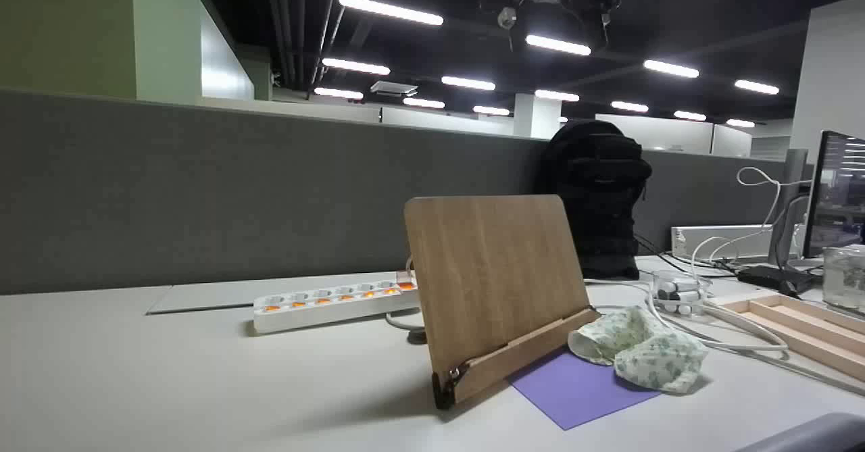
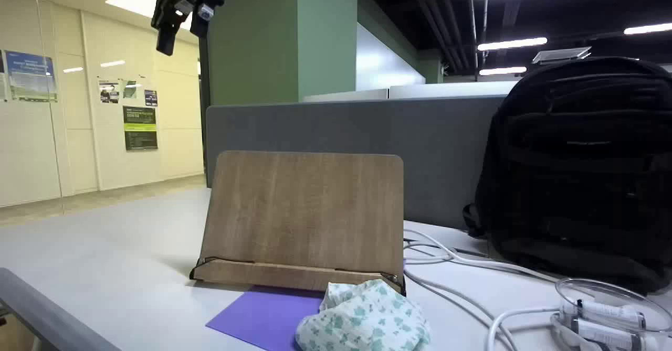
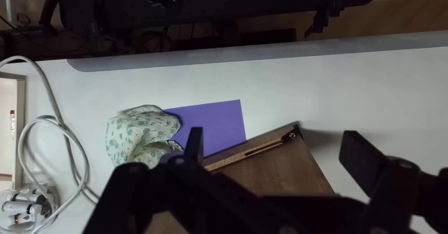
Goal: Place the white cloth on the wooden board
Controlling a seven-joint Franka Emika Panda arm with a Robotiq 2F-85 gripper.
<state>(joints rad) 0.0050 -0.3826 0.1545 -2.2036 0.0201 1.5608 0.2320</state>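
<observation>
cloth (image 3: pixel 140 130) lies bunched off the wooden board (image 1: pixel 493 276), so grasping and placing seem undone; gripper (image 3: pixel 273 143) hangs spread wide, holding nothing

An open-plan office
A grey partition (image 1: pixel 270 195) backs the table (image 1: pixel 169 384); a monitor (image 1: pixel 840 195) stands there; strip lights (image 1: pixel 392 11) shine overhead.

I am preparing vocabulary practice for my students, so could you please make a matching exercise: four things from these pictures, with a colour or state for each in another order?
1. Cloth
2. Wooden board
3. Sheet
4. Backpack

A. Flat, purple
B. Black, standing upright
C. Brown, leaning back
D. Crumpled, white with green pattern

Pairs: 1-D; 2-C; 3-A; 4-B
</observation>
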